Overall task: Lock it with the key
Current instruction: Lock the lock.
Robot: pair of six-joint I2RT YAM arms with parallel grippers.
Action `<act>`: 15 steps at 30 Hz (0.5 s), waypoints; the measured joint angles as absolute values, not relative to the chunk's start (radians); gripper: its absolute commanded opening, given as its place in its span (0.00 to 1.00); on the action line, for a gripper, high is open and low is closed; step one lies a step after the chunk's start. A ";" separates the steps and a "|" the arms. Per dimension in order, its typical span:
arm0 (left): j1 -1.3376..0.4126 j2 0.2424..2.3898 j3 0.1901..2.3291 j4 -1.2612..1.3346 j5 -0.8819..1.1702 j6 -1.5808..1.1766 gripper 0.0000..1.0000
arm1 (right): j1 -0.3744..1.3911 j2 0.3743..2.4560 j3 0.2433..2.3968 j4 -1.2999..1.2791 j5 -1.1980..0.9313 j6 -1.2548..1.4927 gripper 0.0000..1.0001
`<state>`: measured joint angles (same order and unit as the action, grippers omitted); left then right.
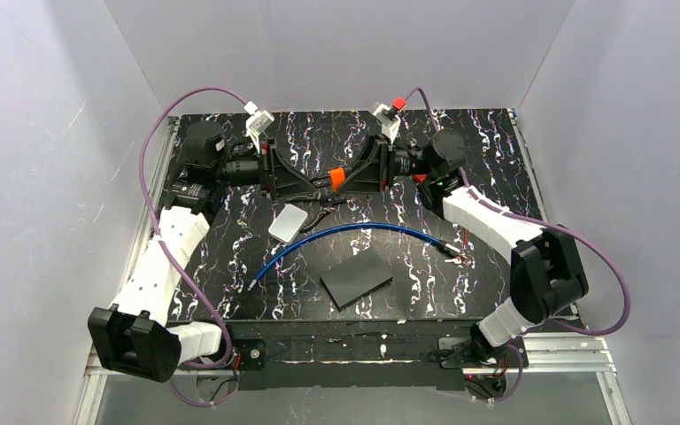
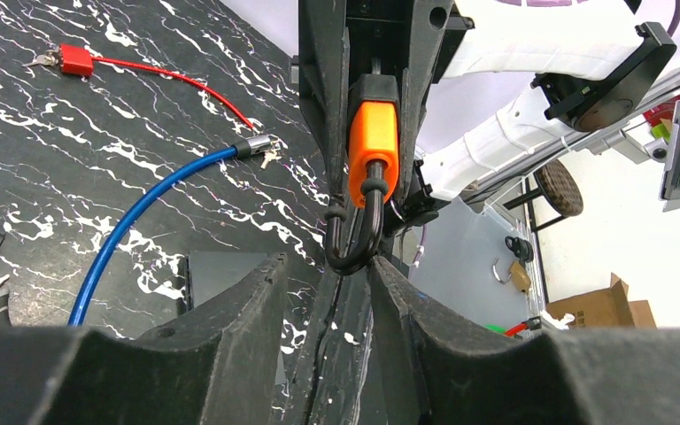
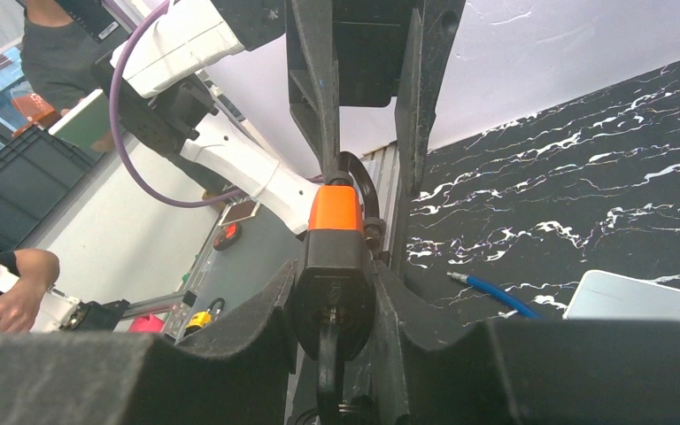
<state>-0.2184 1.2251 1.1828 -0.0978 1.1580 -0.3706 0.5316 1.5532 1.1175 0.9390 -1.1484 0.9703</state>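
The lock, a long blue cable (image 1: pixel 354 228) with silver metal ends, lies in an arc on the marbled table; it also shows in the left wrist view (image 2: pixel 133 221) and the right wrist view (image 3: pixel 496 297). My right gripper (image 1: pixel 351 176) (image 3: pixel 335 270) is shut on a small orange-and-black item (image 3: pixel 335 239) held above the table's far middle. A dark key (image 3: pixel 328 354) sticks out of its black underside. My left gripper (image 1: pixel 322 182) (image 2: pixel 326 266) faces it, open, with the item's dark U-shaped shackle (image 2: pixel 354 243) between its fingertips, against one finger.
A small white box (image 1: pixel 288 222) and a flat black plate (image 1: pixel 357 278) lie near the cable. A small red cable loop with a red body (image 2: pixel 75 60) lies by the cable's right end. White walls enclose the table.
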 measured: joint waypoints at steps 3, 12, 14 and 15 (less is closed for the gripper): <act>-0.224 1.225 1.183 -0.089 1.158 -0.372 0.39 | 0.532 1.553 1.118 0.939 -1.151 0.970 0.01; -0.256 1.225 1.182 -0.082 1.159 -0.372 0.28 | 0.532 1.553 1.116 0.939 -1.153 0.970 0.01; -0.260 1.225 1.182 -0.080 1.161 -0.372 0.18 | 0.532 1.553 1.116 0.939 -1.153 0.970 0.01; -0.263 1.225 1.182 -0.078 1.161 -0.372 0.11 | 0.532 1.553 1.116 0.939 -1.153 0.970 0.01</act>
<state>-0.2630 1.2255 1.1820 -0.0780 1.1614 -0.3721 0.5323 1.5532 1.1160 0.9390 -1.1530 0.9699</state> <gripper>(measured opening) 0.256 0.371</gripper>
